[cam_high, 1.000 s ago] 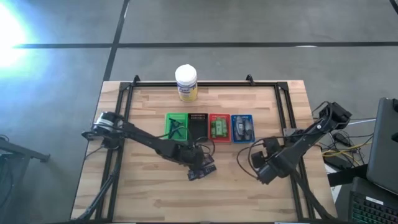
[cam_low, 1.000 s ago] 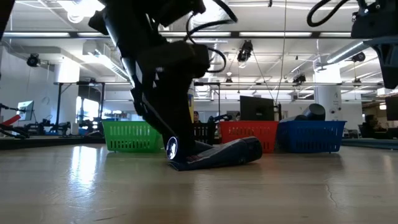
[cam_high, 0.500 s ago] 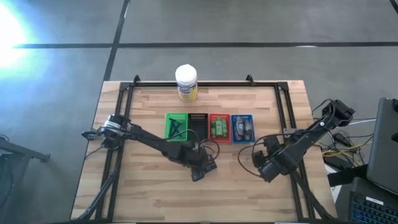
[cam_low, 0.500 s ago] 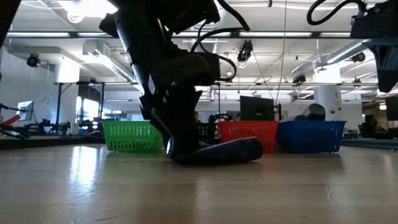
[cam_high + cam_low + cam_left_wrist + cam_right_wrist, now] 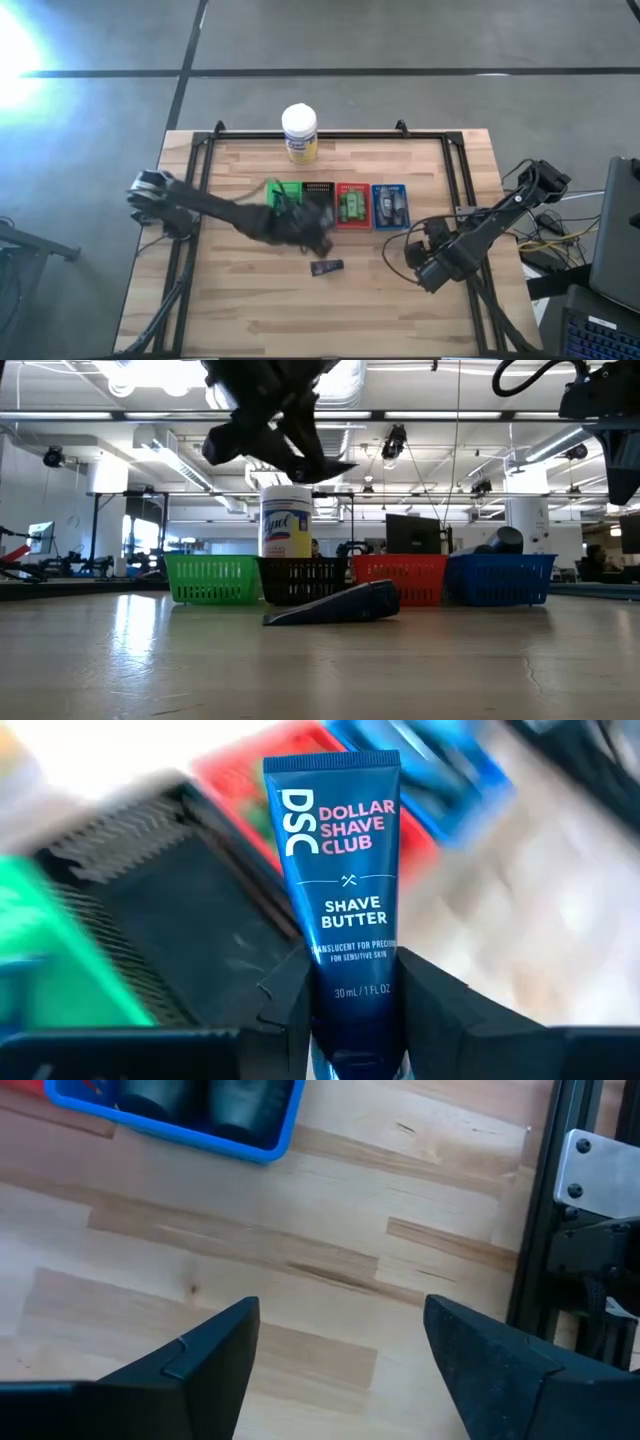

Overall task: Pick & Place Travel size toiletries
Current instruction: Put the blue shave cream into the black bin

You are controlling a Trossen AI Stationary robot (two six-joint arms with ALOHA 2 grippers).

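Observation:
My left gripper [image 5: 312, 222] hangs above the black basket [image 5: 318, 200], shut on a dark blue tube [image 5: 335, 850] of shave butter, one of the travel size toiletries. In the low view it [image 5: 300, 452] is well above the table. A second dark tube [image 5: 326, 267] lies flat on the wood in front of the baskets [image 5: 335, 605]. My right gripper [image 5: 420, 262] stands open over bare wood near the blue basket [image 5: 390, 205], with nothing between its fingers [image 5: 215, 1350]. My left gripper pinches the tube's lower end [image 5: 352, 982], just under the printed label, between its two fingers. The rest of the tube sticks out forward past the fingertips, its flat crimped end [image 5: 330, 762] farthest away. The tube is lifted clear, over the black basket [image 5: 190, 920].
Green [image 5: 283, 200], black, red [image 5: 352, 203] and blue baskets stand in a row at the table's middle, with items inside all but the black one. A white-lidded yellow jar [image 5: 299, 133] stands at the far edge. A black frame [image 5: 455, 160] rims the table. Bare wood lies toward the near edge.
My left gripper has shut on one dark tube on the table, risen with it and gone toward the far edge, over the baskets. The tube is now lifted clear. The other dark tube has stayed on the wood.

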